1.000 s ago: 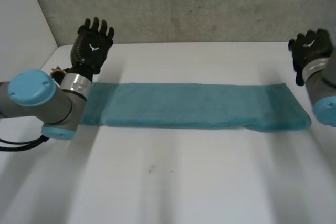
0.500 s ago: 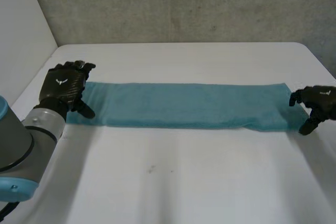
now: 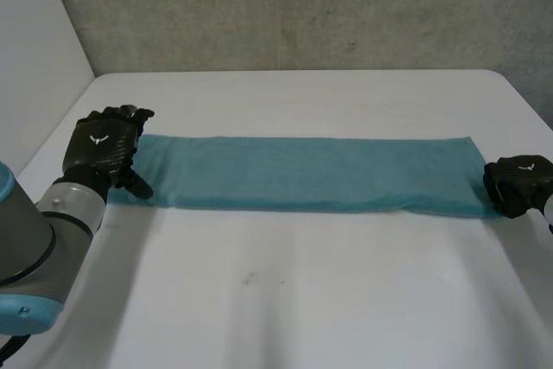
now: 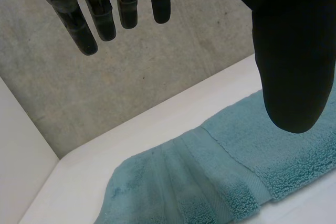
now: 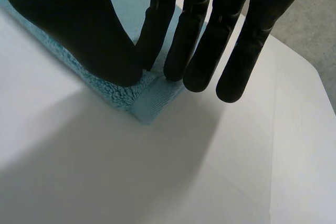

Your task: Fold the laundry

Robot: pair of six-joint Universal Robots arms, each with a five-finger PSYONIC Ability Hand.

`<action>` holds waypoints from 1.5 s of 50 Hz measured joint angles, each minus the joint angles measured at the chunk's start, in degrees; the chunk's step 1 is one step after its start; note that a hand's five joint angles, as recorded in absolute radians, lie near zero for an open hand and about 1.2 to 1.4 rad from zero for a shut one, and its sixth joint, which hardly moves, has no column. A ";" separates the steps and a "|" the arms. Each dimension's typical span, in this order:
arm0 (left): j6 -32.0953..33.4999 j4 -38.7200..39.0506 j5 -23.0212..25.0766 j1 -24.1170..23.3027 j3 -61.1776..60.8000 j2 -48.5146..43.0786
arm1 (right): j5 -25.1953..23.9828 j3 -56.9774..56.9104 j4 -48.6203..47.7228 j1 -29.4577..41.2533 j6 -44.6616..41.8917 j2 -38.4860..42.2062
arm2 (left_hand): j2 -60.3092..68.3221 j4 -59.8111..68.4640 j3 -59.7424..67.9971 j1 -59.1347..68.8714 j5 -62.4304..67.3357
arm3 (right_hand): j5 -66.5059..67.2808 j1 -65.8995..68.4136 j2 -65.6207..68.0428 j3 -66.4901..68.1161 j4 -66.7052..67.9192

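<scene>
On the bare white table [image 3: 285, 300], the right hand [image 5: 94, 30] had its thumb and fingers [image 5: 157, 30] closed together on a corner at the right end of the long teal terry towel [image 3: 311, 172]. The left hand [image 3: 104, 146] was over the towel's left end, its fingers [image 4: 100, 14] straight, apart from the thumb and clamping nothing. The towel lay flat as a folded strip across the table, with a grey concrete wall [image 3: 302, 6] beyond.
</scene>
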 measured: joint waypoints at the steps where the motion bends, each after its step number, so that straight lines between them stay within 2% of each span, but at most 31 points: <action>1: 0.00 0.00 0.00 -0.08 -0.08 0.02 | 0.44 -0.85 -0.36 0.06 -0.76 1.22 | 0.00 0.00 0.00 0.00 0.00 | 4.85 2.76 4.97 5.16 5.38; 7: -0.03 0.00 0.00 -0.26 -0.47 0.15 | 2.11 -2.52 -0.31 -0.21 -1.98 2.77 | 0.00 0.00 0.00 0.00 0.00 | 5.24 2.80 5.10 5.76 6.26; 14: -0.05 -0.03 0.00 -0.40 -1.16 0.47 | 7.45 -4.45 -0.08 -4.15 -2.79 2.09 | 0.00 0.00 0.00 0.00 0.00 | 5.64 3.69 5.10 5.76 6.26; 19: -0.07 -0.03 0.00 -0.46 -1.27 0.55 | 8.29 -5.13 0.14 -6.36 -2.89 1.18 | 0.00 0.00 0.00 0.00 0.00 | 6.33 3.79 5.03 5.76 6.26; 24: -0.09 -0.02 0.00 -0.49 -1.28 0.57 | 4.56 -4.41 1.11 -7.24 -2.19 0.12 | 0.00 0.00 0.00 0.00 0.00 | -14.06 -13.42 -16.53 -16.23 -16.32; 26: -0.09 -0.02 0.00 -0.49 -1.35 0.59 | 1.50 -3.56 1.56 -7.18 -1.59 -0.20 | 0.00 0.00 0.00 0.00 0.00 | -22.13 -19.22 -23.74 -24.05 -24.08; 32: -0.07 0.01 0.00 -0.49 -1.59 0.64 | -6.07 -1.17 1.99 -6.99 -0.09 -0.75 | 0.00 0.00 0.00 0.00 0.00 | -28.87 -24.40 -29.82 -30.03 -30.30; 39: -0.08 0.03 0.00 -0.48 -1.70 0.65 | -10.75 0.73 1.64 -6.94 -0.03 -0.84 | 0.00 -0.01 0.00 0.00 0.00 | -29.06 -24.43 -30.00 -30.14 -30.52; 75: -0.19 0.03 0.20 -0.48 -1.78 0.20 | -10.18 -2.29 -1.57 -6.38 -1.62 3.48 | 0.00 -0.01 0.00 0.00 0.00 | -19.26 -15.61 -18.85 -18.63 -19.02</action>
